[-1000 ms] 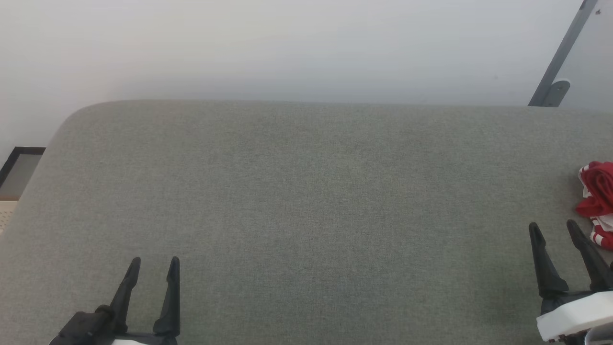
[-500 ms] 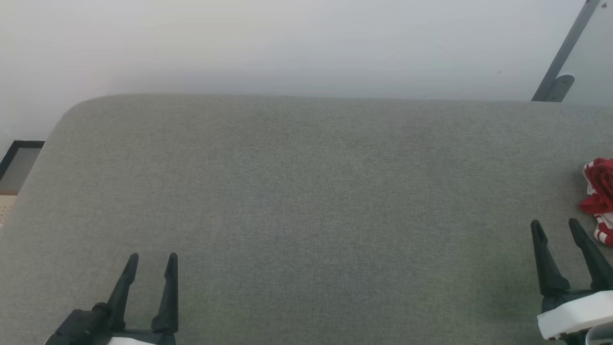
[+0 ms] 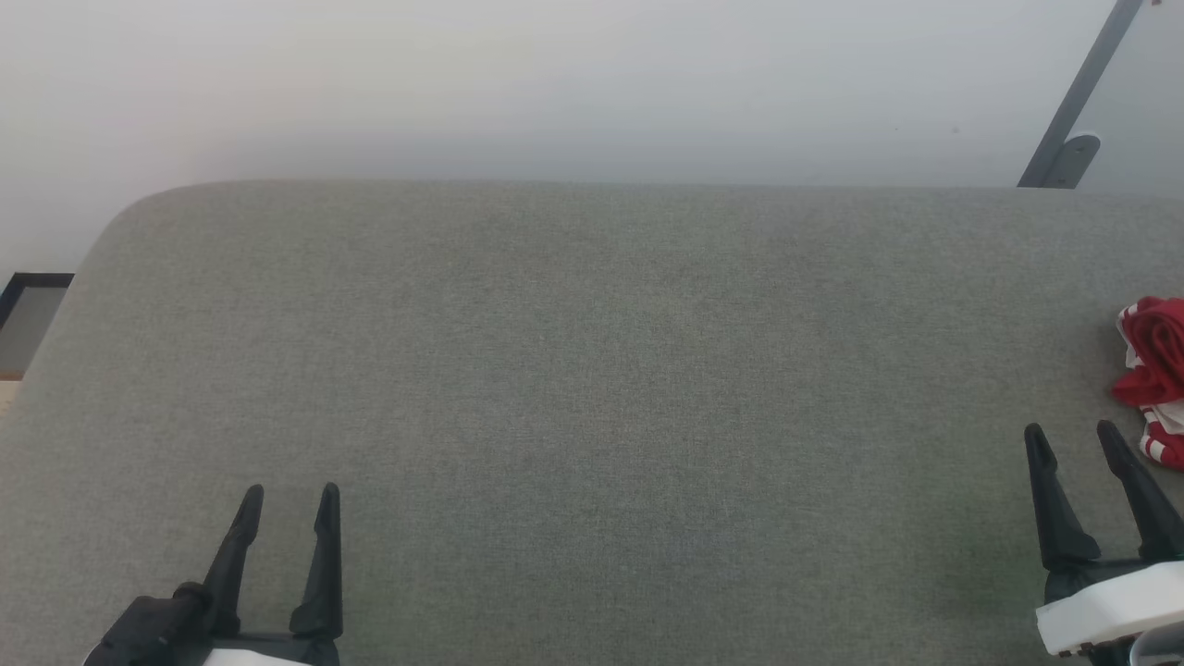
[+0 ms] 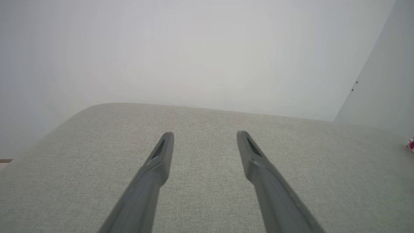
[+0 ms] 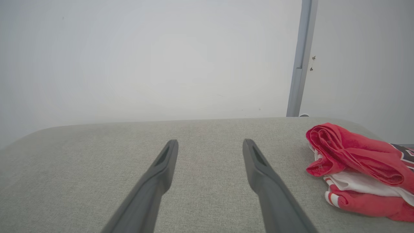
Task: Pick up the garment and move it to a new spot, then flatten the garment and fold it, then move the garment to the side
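By my reckoning the job is done. The garment (image 3: pixel 1156 356) lies in a folded red-and-white stack at the far right edge of the grey cloth-covered counter (image 3: pixel 592 370), unheld. My right fingers (image 3: pixel 1053 509) are spread wide with nothing between them. They stand just beside the stack, to its left and a little nearer me. From my right wrist the stack sits off to the right of the gap, not within it. My left fingers (image 3: pixel 322 564) are spread and empty too, well apart from the garment over the near left of the counter. Nothing is left: it has been picked up, carried to a new spot, smoothed flat, folded and moved aside.
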You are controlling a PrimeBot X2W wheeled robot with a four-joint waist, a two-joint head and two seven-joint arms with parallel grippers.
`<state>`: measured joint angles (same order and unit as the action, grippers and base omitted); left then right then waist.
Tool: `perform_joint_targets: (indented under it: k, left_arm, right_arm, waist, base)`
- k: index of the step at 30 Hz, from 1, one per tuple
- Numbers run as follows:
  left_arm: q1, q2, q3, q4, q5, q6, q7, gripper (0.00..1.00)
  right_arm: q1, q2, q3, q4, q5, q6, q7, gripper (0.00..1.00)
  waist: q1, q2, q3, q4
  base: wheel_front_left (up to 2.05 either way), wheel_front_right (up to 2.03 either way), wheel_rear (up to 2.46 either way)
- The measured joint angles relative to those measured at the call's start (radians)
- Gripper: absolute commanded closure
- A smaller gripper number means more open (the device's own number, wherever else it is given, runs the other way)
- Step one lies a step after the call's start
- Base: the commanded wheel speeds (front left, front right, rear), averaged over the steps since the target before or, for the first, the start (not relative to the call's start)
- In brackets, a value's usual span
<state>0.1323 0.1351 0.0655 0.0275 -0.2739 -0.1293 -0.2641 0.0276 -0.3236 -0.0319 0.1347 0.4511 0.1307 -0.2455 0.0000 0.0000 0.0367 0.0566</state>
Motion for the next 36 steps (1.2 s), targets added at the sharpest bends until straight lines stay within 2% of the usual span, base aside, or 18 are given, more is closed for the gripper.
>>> perform_joint_targets:
  k: [3, 4, 10, 36]
  left_arm:
    - [0.001, 0.000, 0.002, 0.000, -0.003, 0.000, 0.000, 0.00]
    - [0.001, -0.001, 0.004, 0.000, -0.004, 0.000, 0.000, 1.00]
    - [0.013, -0.021, -0.001, 0.048, -0.014, 0.000, 0.005, 1.00]
    - [-0.050, -0.028, -0.003, 0.108, -0.444, 0.000, 0.108, 1.00]
  right_arm:
    - [0.000, 0.001, 0.001, 0.000, 0.001, 0.000, -0.001, 0.00]
    - [0.000, 0.001, 0.001, 0.000, 0.002, 0.000, -0.001, 1.00]
    - [0.020, 0.037, 0.013, 0.045, 0.005, 0.000, 0.002, 1.00]
    - [-0.014, 0.110, -0.013, 0.067, 0.372, 0.000, 0.114, 1.00]
  waist:
    - [0.0000, 0.0000, 0.002, -0.001]
    - [0.0000, 0.0000, 0.003, -0.001]
    - [0.0000, 0.0000, 0.004, -0.002]
    - [0.0000, 0.0000, -0.004, -0.013]
  base:
    - [0.00, 0.00, 0.00]
    - [0.00, 0.00, 0.00]
    - [0.00, 0.00, 0.00]
    - [0.00, 0.00, 0.00]
